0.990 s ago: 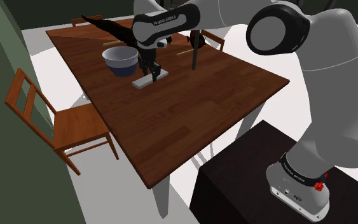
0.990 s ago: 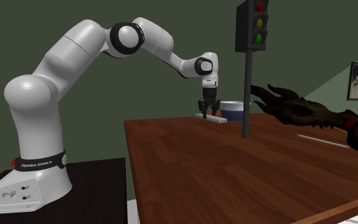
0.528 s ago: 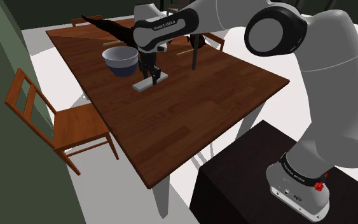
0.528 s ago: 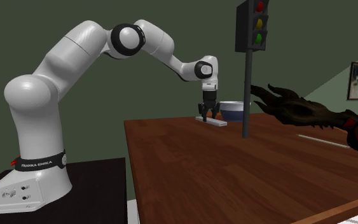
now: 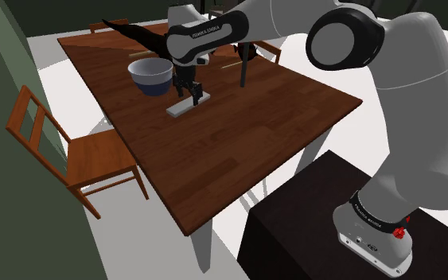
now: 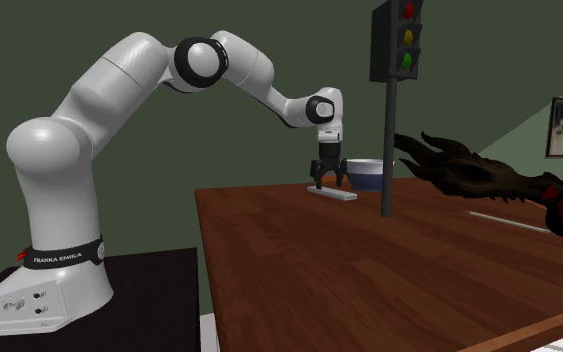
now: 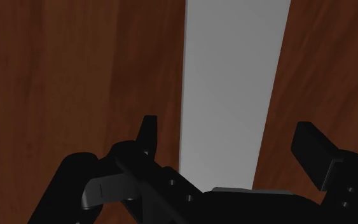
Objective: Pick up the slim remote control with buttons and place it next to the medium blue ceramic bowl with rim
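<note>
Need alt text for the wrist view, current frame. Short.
The open black gripper straddles a plain light grey remote that lies flat on a dark brown wooden table. Its two fingers stand apart on either side of the remote. Bare wood shows between each one and the remote's edge, so it is not held.

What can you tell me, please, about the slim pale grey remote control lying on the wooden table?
The slim pale grey remote control is a plain, flat, elongated slab; no buttons show on its face. It lies flat on the dark brown wooden table, close beside the blue bowl with a pale rim but apart from it. The black gripper hangs open over it, its fingers on either side without touching it.
</note>
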Robot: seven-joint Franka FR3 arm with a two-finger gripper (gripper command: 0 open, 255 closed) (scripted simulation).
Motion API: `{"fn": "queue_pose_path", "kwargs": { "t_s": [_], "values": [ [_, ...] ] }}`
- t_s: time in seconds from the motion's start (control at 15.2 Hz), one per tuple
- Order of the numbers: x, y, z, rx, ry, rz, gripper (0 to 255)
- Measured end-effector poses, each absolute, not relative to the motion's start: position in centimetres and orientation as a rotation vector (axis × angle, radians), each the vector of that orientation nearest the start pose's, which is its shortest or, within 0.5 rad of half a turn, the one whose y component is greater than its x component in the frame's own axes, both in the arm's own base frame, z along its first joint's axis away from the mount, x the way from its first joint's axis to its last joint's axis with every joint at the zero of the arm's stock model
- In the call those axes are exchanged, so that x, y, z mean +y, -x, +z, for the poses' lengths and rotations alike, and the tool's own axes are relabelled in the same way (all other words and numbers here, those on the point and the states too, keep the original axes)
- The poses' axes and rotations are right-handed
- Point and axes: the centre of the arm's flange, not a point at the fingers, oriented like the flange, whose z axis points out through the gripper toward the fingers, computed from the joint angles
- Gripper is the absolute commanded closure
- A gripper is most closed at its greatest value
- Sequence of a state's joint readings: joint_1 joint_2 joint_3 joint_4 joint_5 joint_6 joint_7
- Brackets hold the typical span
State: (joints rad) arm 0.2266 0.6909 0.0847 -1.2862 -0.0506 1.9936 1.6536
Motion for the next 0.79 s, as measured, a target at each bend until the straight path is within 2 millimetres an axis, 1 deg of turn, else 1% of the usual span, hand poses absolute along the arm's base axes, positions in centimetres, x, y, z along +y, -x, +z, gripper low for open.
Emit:
{"fn": "queue_pose_path", "kwargs": {
  "t_s": [0.07,0.13,0.33,0.4,0.79],
  "values": [
    [20.9,-71.0,34.4,1.941,2.445,-0.007,0],
    [21.0,-71.0,34.9,1.941,2.445,-0.007,0],
    [20.9,-70.8,38.2,1.94,2.445,-0.008,0],
    [20.9,-70.7,38.8,1.94,2.445,-0.008,0],
    [20.9,-70.9,39.3,1.941,2.445,-0.007,0]
  ]
}}
